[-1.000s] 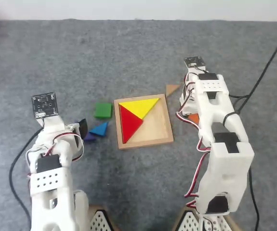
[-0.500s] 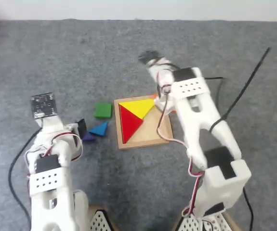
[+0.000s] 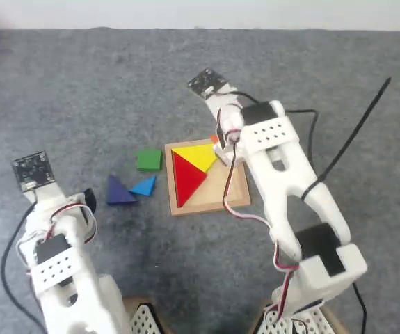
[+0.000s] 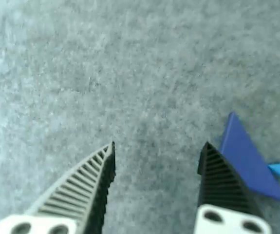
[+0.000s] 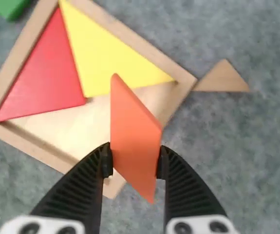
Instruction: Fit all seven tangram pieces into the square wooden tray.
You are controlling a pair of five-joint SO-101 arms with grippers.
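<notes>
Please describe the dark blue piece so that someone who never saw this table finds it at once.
Find the square wooden tray in the middle of the grey mat. Three loose pieces lie beyond its red triangle. The dark blue triangle is the farthest from the tray and the darkest.

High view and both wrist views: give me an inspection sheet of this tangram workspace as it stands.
Surface: grey carpet.
Job's things: wooden tray holds the red triangle and yellow triangle. The green square, dark blue triangle, light blue triangle and tan triangle lie outside it on the carpet.
Clutter: nothing seen.
Claws: left claw open over bare carpet beside the dark blue triangle. Right claw shut on the orange parallelogram, above the tray.
Cables: black cable trails from each arm; red and white wires run along it.
Surroundings: pale strip beyond the carpet.
</notes>
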